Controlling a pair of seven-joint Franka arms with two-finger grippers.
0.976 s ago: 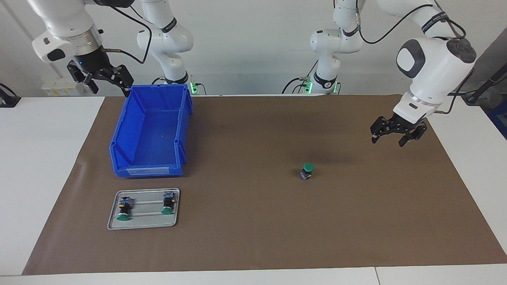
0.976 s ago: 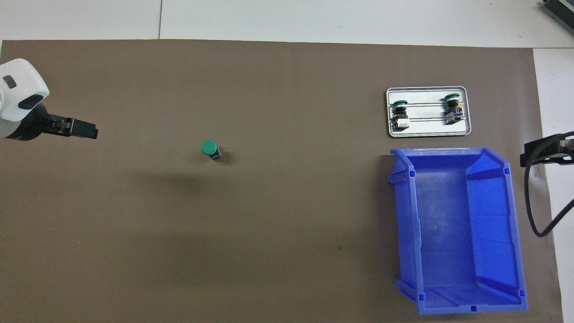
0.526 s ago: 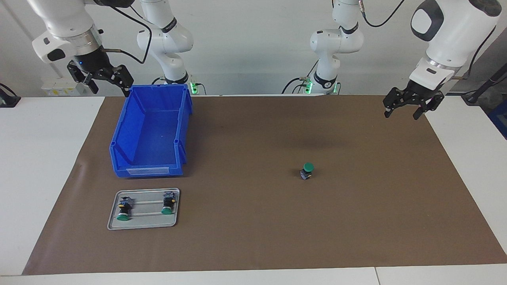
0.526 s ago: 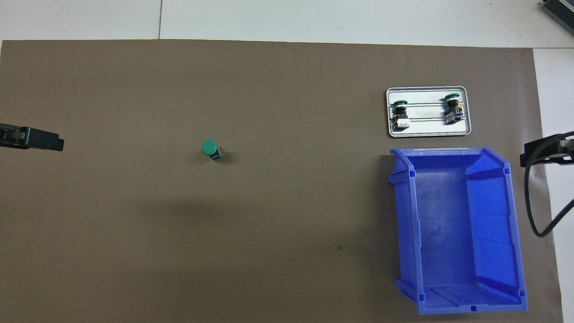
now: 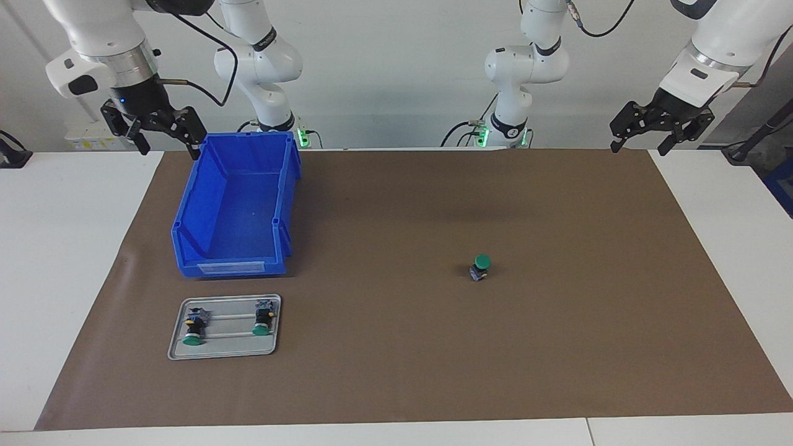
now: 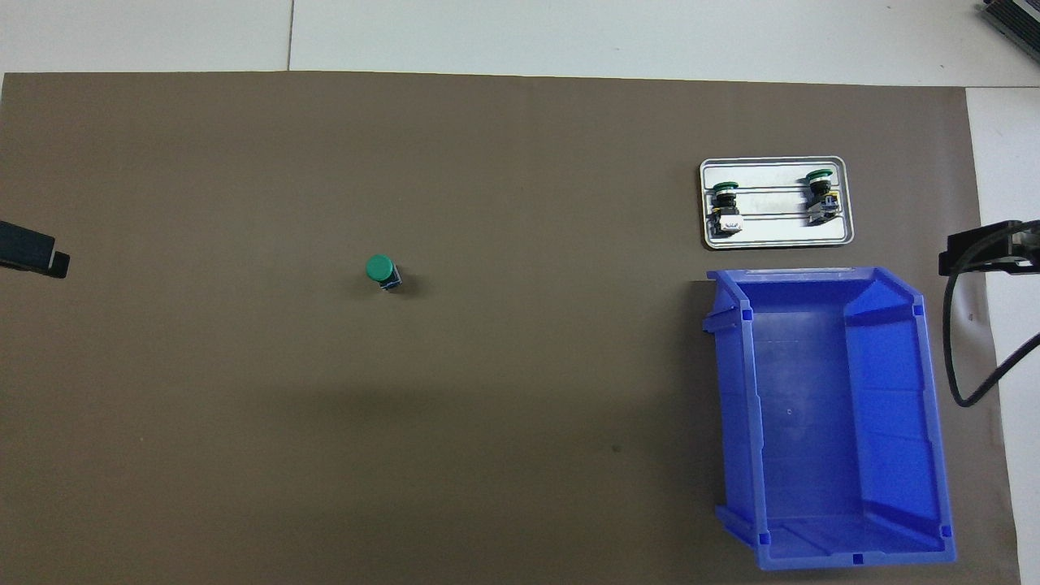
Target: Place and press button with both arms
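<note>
Reading the facing view as a dial centred on the brown mat (image 5: 384,347), the right tool (image 5: 168,139) hangs at ten o'clock, over the mat's corner just beside the blue bin (image 5: 286,186). Its fingers are spread and hold nothing. The bin looks empty. At six o'clock from the bin, close to it, lies a metal tray (image 5: 223,350) carrying two spare buttons (image 5: 193,328) on their sides.

The button (image 5: 480,267) stands upright on the mat, green cap up, a little toward four o'clock from the centre and well apart from everything else. The left tool (image 5: 639,139) hangs at two o'clock, over the mat's corner, also spread and empty.

The button looks placed, so what may remain is the press. A small, top-heavy part like this would probably tip under a slanted push. It seems best for one tool to pinch the black body low down while the other comes straight down on the cap's centre with its fingertips together.

Nothing on the surface blocks either path. The bin's wall is the one thing the right arm must clear, so it should lift before it swings across.
</note>
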